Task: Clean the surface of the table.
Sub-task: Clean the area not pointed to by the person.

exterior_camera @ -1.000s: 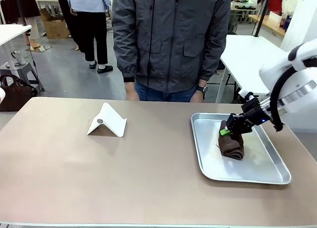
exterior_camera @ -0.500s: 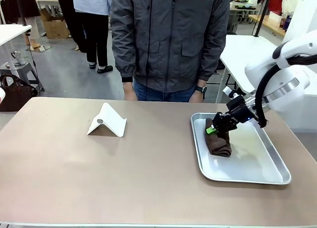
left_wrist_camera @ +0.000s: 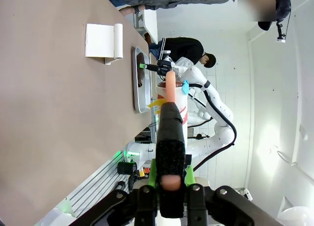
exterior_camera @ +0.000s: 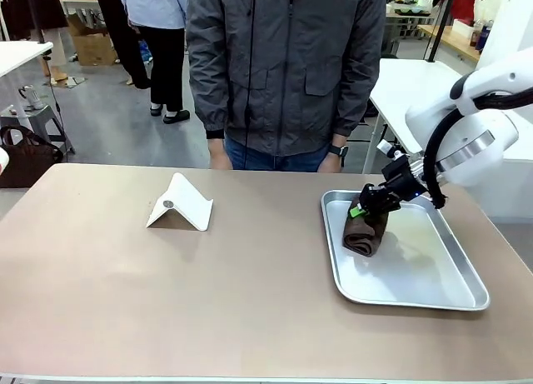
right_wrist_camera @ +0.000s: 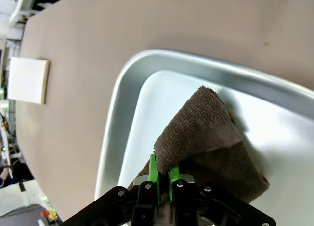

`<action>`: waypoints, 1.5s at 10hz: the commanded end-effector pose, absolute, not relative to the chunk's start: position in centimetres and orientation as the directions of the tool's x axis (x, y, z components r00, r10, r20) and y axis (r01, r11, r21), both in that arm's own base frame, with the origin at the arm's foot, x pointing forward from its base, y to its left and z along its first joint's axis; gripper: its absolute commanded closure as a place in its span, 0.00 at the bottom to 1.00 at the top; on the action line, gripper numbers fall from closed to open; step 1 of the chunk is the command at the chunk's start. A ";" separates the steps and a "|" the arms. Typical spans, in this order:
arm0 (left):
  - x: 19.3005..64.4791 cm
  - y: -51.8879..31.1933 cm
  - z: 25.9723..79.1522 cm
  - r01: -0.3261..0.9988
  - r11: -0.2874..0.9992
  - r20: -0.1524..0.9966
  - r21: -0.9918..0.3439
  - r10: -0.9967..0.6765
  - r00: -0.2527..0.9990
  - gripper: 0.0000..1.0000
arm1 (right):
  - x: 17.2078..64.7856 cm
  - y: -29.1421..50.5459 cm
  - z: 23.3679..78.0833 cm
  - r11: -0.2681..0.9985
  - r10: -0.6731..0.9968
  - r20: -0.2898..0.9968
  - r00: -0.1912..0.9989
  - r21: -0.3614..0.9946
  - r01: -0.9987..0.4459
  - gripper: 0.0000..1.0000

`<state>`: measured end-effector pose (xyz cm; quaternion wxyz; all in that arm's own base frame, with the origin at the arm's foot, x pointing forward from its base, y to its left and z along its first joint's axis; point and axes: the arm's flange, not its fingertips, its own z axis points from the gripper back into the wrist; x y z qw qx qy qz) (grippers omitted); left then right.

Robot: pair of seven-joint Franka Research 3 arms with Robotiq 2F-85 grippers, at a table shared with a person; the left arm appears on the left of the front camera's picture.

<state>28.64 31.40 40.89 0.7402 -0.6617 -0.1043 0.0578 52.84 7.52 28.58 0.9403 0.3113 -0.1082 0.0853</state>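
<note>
Right, the brownish desk [exterior_camera: 250, 309] spans the front view. A white folded stand [exterior_camera: 181, 203] sits left of centre toward the far edge. A silver tray [exterior_camera: 466, 299] lies on the right part of the desk, close to the right edge. A person [exterior_camera: 287, 67] in a grey jacket stands at the far edge, between the stand and the tray. Behind the far-right corner is a white-topped table [exterior_camera: 416, 84], and off the far-left corner a brown bag [exterior_camera: 25, 155].

The right gripper [exterior_camera: 360, 211] is clamped on a brown cloth [exterior_camera: 365, 230], its green pads pinching the cloth's upper fold. The cloth hangs down into the tray's far-left part, just inside the tray's left rim. In the left wrist view the left gripper [left_wrist_camera: 170, 113] has its fingers closed on a black-handled thing with a pinkish tip, off beyond the desk's edge.

Since a second ago the right gripper and cloth have shifted from mid-tray toward the tray's far-left corner. Stand and tray are unmoved.

Bare desk top runs between the stand and the tray and along the whole near edge.
</note>
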 end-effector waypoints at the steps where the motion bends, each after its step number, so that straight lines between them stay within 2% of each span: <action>1: 28.4 31.0 41.2 0.054 0.117 0.079 -0.992 0.228 0.970 0.78 | 52.6 6.4 27.7 0.796 0.064 0.287 0.956 0.563 -0.222 0.91; 7: 28.4 31.0 41.2 0.054 0.117 0.079 -0.992 0.228 0.970 0.78 | 49.0 1.4 27.5 0.805 -0.021 0.251 0.968 0.578 -0.132 0.91; 12: 28.4 31.0 41.2 0.054 0.117 0.079 -0.992 0.228 0.970 0.78 | 45.4 -0.9 29.1 0.791 0.059 0.197 0.979 0.589 -0.166 0.91; 15: 28.4 31.0 41.2 0.054 0.117 0.079 -0.992 0.228 0.970 0.78 | 42.5 -2.2 32.3 0.670 0.073 0.333 0.940 0.682 -0.294 0.91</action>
